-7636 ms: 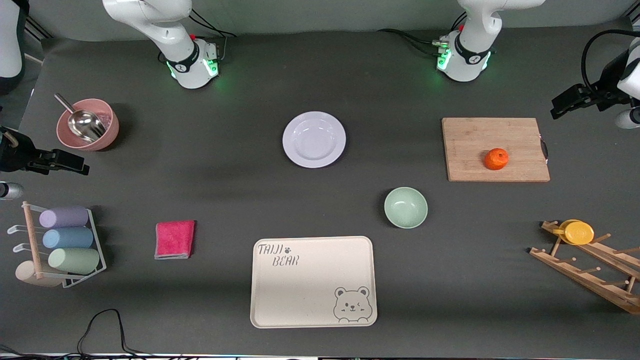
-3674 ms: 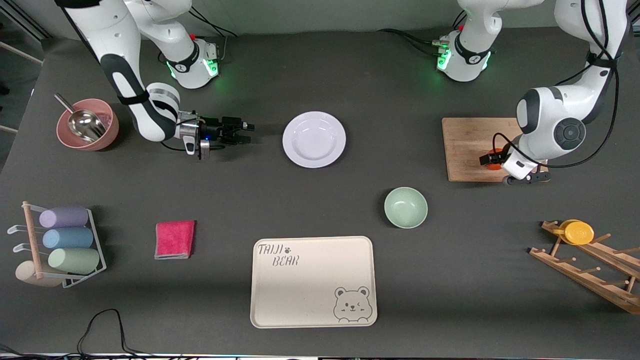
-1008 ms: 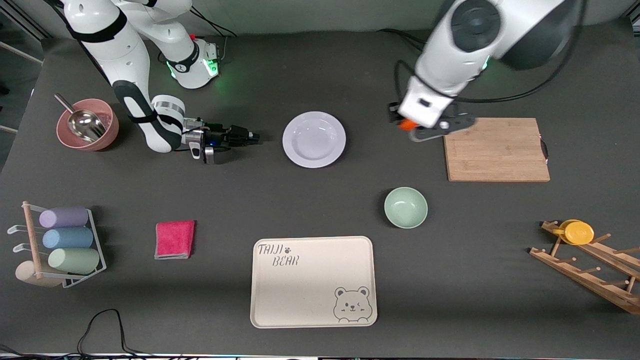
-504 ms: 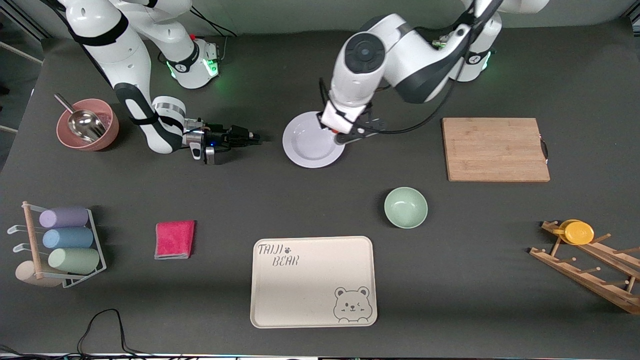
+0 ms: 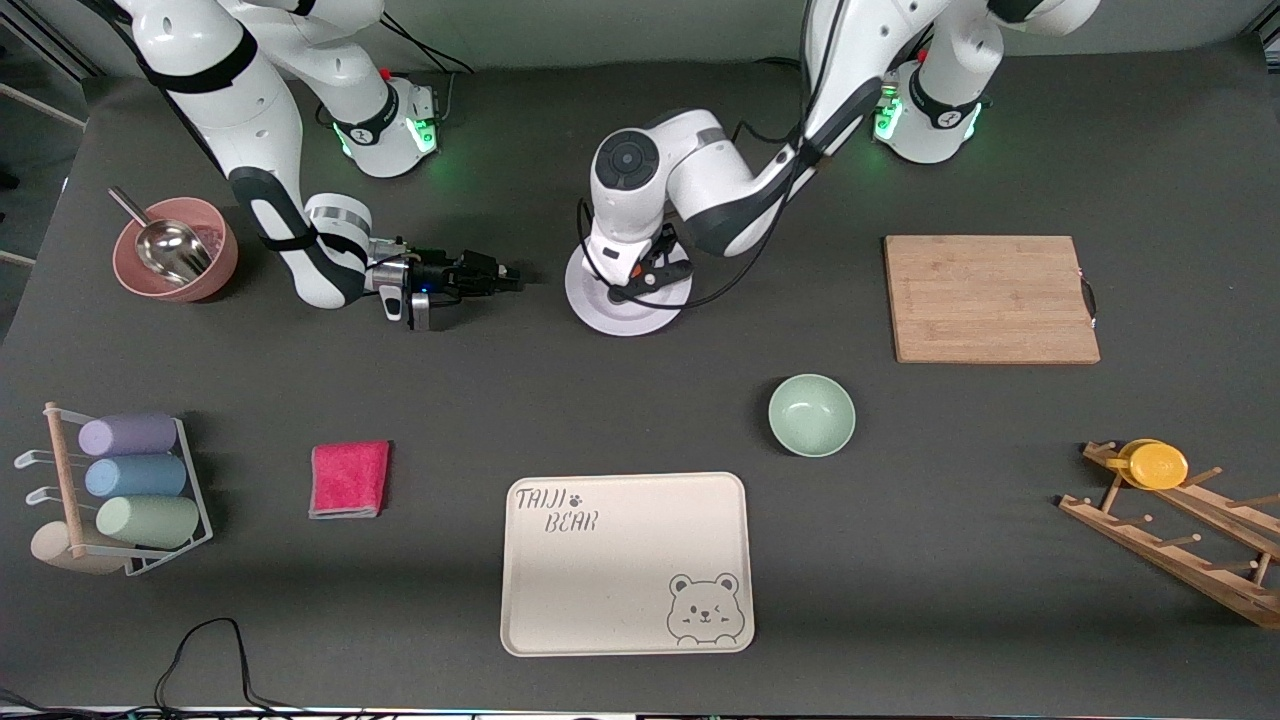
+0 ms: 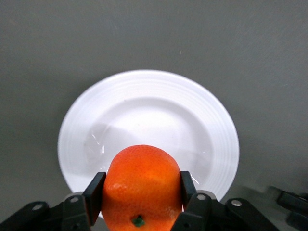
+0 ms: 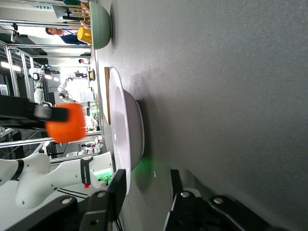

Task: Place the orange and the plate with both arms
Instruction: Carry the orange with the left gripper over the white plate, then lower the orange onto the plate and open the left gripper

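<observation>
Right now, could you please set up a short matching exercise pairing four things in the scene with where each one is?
Things:
1. orange
2. metal scoop
3. yellow cup
4. right end effector

Places:
A. on the wooden peg rack
B. low over the table beside the plate, toward the right arm's end
C. in the pink bowl
D. held in the left end effector, above the plate

Pairs: 1-D, 2-C, 3-A, 4-B
</observation>
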`<state>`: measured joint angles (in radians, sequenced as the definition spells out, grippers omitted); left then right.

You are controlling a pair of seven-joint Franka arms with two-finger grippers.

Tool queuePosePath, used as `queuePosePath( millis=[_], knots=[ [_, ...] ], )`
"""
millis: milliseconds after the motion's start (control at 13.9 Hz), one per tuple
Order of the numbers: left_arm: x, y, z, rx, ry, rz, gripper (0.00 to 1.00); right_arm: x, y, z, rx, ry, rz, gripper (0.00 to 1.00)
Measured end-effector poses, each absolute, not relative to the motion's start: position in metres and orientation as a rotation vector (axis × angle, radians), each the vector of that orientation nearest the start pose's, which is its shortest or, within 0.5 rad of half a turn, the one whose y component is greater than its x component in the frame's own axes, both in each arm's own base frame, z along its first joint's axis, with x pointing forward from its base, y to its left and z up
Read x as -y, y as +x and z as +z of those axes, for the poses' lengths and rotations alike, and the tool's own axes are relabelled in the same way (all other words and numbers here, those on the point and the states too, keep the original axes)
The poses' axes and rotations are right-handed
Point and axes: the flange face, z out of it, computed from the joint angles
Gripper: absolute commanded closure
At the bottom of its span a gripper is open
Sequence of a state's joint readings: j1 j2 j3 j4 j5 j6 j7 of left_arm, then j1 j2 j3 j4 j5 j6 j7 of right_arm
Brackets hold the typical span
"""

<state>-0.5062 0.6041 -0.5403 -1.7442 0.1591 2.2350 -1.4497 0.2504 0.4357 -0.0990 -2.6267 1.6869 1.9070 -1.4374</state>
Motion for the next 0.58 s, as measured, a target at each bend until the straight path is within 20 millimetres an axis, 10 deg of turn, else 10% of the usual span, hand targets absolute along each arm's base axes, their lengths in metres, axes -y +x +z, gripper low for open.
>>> queuePosePath(
  millis=[576],
  knots=[
    [0.564,0.334,0.228,0.608,-3.108,0.24,1.0,-0.115,0.326,0.089,-0.024,-1.937,0.035,0.56]
  ],
)
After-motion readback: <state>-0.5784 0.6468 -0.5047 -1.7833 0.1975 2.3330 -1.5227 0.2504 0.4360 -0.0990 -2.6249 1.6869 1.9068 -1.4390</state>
